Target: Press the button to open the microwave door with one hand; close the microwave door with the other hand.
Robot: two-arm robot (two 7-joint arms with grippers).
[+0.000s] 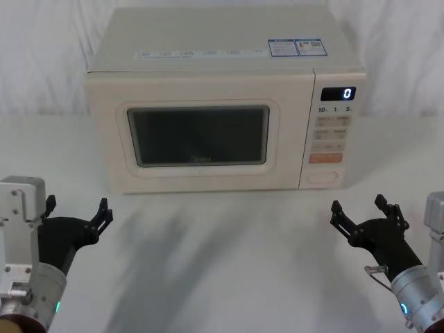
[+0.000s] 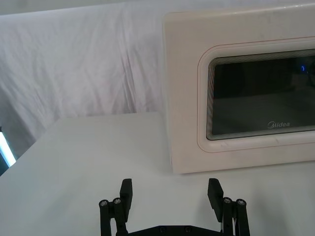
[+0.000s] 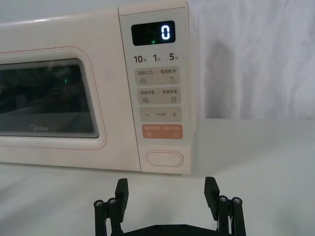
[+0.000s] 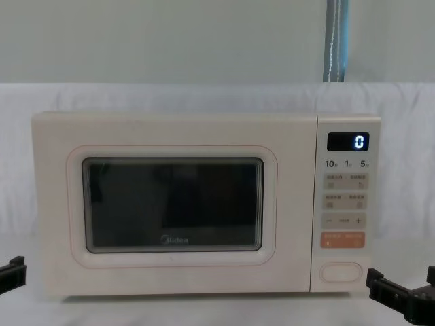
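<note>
Two black pronged pincers rest low over the white tabletop (image 1: pixel 222 263), both well short of the cream microwave oven (image 1: pixel 225 104) that stands at the far side. The left pincer (image 1: pixel 78 212) sits ahead of the oven's left front corner with its prongs spread and nothing between them; the right pincer (image 1: pixel 361 213) sits ahead of the narrow control panel (image 1: pixel 331 128), likewise spread and empty. The wide cream microwave door with its dark rounded window (image 1: pixel 201 135) is shut flush against the oven face. The plain cream pill-shaped button (image 1: pixel 323 177) lies at the foot of the control panel, directly under the orange rectangular key (image 1: pixel 325 158), with its long axis horizontal. In the right wrist view the button (image 3: pixel 165 158) stands straight ahead of the right pincer (image 3: pixel 167 189) and slightly above it, roughly centred between the prongs. Judgement: neither step has begun; the right arm is plainly the nearer to the button and should make the press by a forward, slightly upward advance. The left arm faces the door's left half and is placed to push it closed once it has swung open.
</note>
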